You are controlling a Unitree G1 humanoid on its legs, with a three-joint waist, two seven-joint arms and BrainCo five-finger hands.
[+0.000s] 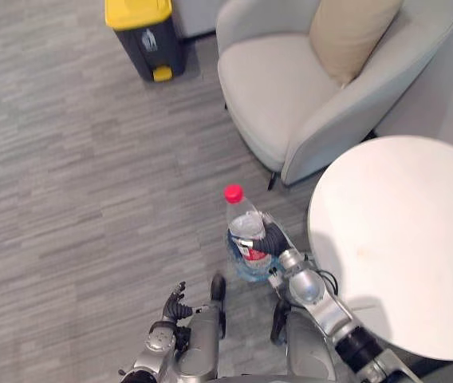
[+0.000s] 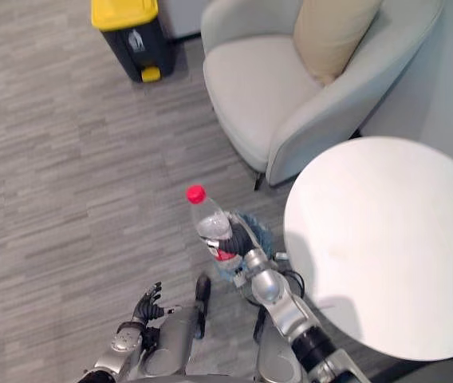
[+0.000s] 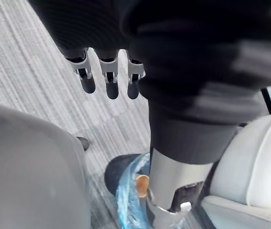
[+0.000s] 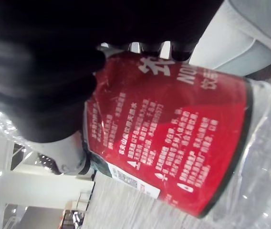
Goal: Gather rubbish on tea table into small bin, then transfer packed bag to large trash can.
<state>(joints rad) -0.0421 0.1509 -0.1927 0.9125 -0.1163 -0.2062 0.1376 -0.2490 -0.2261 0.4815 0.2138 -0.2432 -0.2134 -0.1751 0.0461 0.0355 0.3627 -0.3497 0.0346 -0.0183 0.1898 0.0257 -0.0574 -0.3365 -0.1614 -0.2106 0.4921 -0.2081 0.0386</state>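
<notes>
The right hand (image 1: 277, 238) is gripping a clear plastic bottle (image 1: 245, 225) with a red cap and red label, its fingers (image 4: 181, 50) curling round the label. It is holding the bottle just above the small bin (image 1: 242, 271), which is lined with a blue bag (image 3: 128, 195) and standing on the grey striped floor (image 1: 75, 183) just beside the round white counter (image 1: 402, 239). The left hand (image 1: 174, 305) is hanging low, its fingers (image 3: 109, 78) loosely straight and holding nothing. A pale armchair (image 1: 274, 104) with a beige cushion (image 1: 350, 32) is sitting beyond the counter. A dark trash can (image 1: 148, 44) with a yellow lid is standing well apart from them.

White characters on label (image 4: 173, 138) of bottle (image 1: 246, 225); pictogram on trash can (image 1: 140, 49)
</notes>
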